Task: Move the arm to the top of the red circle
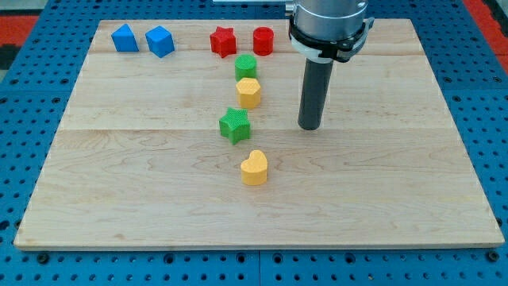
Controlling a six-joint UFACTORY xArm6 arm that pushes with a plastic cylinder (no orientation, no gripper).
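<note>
- Red circle sits near the view's top edge of the wooden board, a little left of the arm's grey body.
- Red star lies just beside it on the view's left, the two apart by a narrow gap.
- My tip rests on the board below and to the view's right of the red circle, well apart from it; the rod has no fingers, so there is nothing spread or pinching.
- Green cylinder-like block sits below the red circle, with the yellow hexagon touching or nearly touching it beneath.
- Green star lies lower, left of my tip at about the same height.
- Yellow heart is nearest the view's bottom.
- Two blue blocks, a blue triangle-like block and a blue cube-like block, sit at the top left corner.
</note>
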